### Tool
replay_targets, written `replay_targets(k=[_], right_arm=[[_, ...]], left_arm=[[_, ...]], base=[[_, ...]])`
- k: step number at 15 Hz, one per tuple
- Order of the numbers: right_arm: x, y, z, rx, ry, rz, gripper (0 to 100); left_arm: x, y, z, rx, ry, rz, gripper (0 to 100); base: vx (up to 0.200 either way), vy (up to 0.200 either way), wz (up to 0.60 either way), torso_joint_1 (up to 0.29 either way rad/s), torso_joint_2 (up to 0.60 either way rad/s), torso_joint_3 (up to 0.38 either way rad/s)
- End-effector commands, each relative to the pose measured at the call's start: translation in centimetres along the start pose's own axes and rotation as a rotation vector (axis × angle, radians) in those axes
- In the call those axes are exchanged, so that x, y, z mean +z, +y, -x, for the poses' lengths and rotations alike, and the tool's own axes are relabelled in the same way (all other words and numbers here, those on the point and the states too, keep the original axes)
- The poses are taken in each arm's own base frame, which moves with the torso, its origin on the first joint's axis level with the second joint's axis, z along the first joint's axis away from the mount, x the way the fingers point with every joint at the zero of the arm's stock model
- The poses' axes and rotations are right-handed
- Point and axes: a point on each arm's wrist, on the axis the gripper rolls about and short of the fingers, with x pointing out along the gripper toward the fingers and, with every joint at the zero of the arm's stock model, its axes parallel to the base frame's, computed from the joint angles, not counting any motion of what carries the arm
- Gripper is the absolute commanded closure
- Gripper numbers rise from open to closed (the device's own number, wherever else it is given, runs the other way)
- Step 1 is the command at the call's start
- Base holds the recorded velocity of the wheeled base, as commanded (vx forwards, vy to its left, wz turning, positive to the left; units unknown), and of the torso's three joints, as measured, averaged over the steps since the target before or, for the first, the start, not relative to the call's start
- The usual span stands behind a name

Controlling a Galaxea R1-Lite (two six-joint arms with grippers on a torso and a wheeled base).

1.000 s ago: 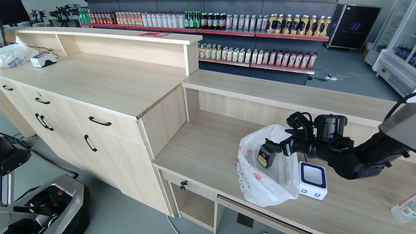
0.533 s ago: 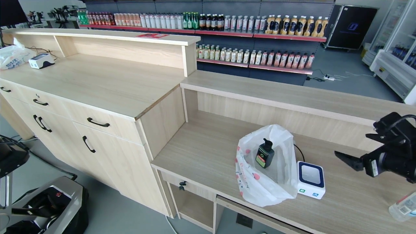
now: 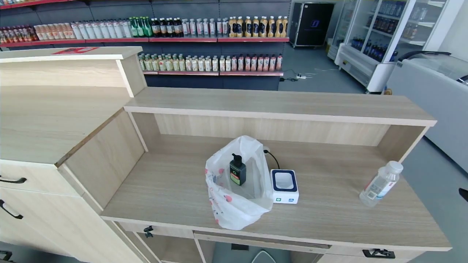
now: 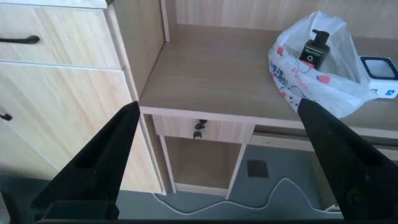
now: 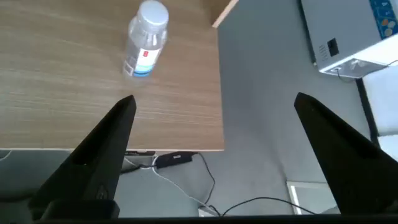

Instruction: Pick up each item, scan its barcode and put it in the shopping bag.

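Right claw (image 5: pixel 214 162): fingers spread wide, nothing between them. Hangs off the bench (image 5: pixel 74 106) past its front right corner, over floor. Left claw (image 4: pixel 211 168): likewise wide and empty, out beyond the front left corner, high, facing the front edge.

Clear bottle (image 5: pixel 144 40) sits near the right end of the bench, well apart from everything else; upright. Likely the next item, and the right claw's job. Dark pump bottle (image 3: pixel 237 171) stands inside the shopping bag (image 3: pixel 226 208), mid-bench. Scanner (image 3: pixel 284 186) just beside the bag on its right, window up.

Doing it well, by my reading: close across the bottle's body, below the cap, leaving the label free so the barcode can face the scanner window. Smooth plastic may roll or slip, so squeeze gently.

Room: bottle is close to the right edge, and a nudge outward risks a drop. Open bench between bottle and scanner. Raised back ledge (image 3: pixel 278 106) stands over the rear; cable (image 3: pixel 272 157) trails behind the scanner. Bag mouth is slack, so lower in from above.
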Motion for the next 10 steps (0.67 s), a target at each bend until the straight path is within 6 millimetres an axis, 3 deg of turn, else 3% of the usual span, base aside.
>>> replay_targets(k=[1,2,3,5,10], right_arm=[[-2.3,-0.8,-3.9,0.011,0.097,-0.056,0],[-2.4,-0.8,-4.1,0.011,0.097,-0.057,0],[-3.9,-1.3,-6.7,0.014,0.098,-0.067,0],[-5.0,-1.2,-9.0,0.102,0.023,-0.061,0],[-9.2,-2.5,-12.4,0.197,-0.050,0.020,0]], left_arm=[[0.0,0.0,0.0,-0.001,0.000,0.001,0],[0.0,0.0,0.0,0.001,0.000,0.001,0],[0.0,0.0,0.0,0.001,0.000,0.001,0],[0.0,0.0,0.0,-0.001,-0.001,0.001,0],[0.0,0.0,0.0,0.001,0.000,0.001,0]], base=[[0.000,0.000,0.00,0.000,0.00,0.000],[0.000,0.000,0.00,0.000,0.00,0.000],[0.000,0.000,0.00,0.000,0.00,0.000],[0.000,0.000,0.00,0.000,0.00,0.000],[0.000,0.000,0.00,0.000,0.00,0.000]])
